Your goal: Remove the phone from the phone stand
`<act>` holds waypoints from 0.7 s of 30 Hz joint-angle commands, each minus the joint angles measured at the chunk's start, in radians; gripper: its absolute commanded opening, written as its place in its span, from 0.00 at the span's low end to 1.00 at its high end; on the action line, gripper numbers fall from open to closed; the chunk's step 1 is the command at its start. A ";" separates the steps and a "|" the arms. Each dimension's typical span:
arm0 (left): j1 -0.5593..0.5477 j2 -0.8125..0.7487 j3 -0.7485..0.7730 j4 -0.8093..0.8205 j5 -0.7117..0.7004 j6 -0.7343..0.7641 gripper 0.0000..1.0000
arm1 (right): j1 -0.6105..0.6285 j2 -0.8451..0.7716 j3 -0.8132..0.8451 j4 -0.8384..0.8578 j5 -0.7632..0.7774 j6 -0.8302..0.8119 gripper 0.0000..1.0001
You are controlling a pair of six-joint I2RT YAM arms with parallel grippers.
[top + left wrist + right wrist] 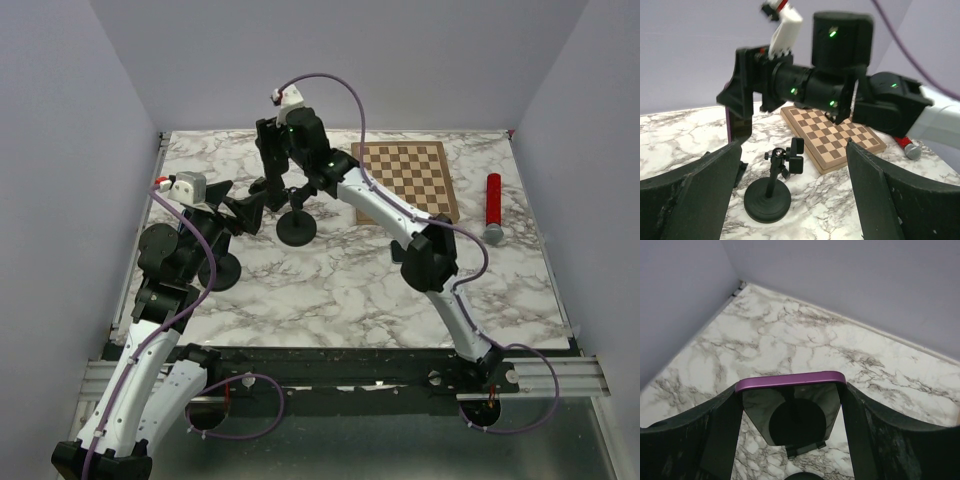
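The phone (790,407) has a purple rim and a dark glass face. My right gripper (792,387) is shut on its two sides and holds it upright in the air near the far left of the table. In the left wrist view the phone (733,125) hangs from the right gripper above the marble, left of the black phone stand (771,192). The stand (297,228) has a round base, and its clamp (796,155) is empty. My left gripper (792,150) is open and empty, facing the stand.
A wooden chessboard (405,180) lies at the back right of the marble table (340,280). A red-handled tool (493,205) lies right of it. A second black round base (218,270) sits by the left arm. A small black bracket (805,447) lies under the phone.
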 commanded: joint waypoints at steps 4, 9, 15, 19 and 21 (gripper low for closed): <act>0.006 -0.007 -0.001 0.020 0.024 -0.013 0.93 | -0.001 -0.294 -0.154 0.117 0.311 0.167 0.01; 0.005 -0.006 -0.001 0.022 0.031 -0.019 0.93 | -0.019 -0.454 -0.351 0.163 0.586 0.143 0.01; 0.000 0.001 0.002 0.017 0.031 -0.023 0.93 | -0.131 -0.734 -0.720 0.148 0.676 0.259 0.01; -0.004 0.005 -0.002 0.033 0.053 -0.042 0.93 | -0.269 -0.909 -0.940 -0.004 0.554 0.430 0.01; -0.006 0.013 -0.001 0.033 0.060 -0.045 0.93 | -0.329 -0.990 -1.039 -0.080 0.510 0.506 0.01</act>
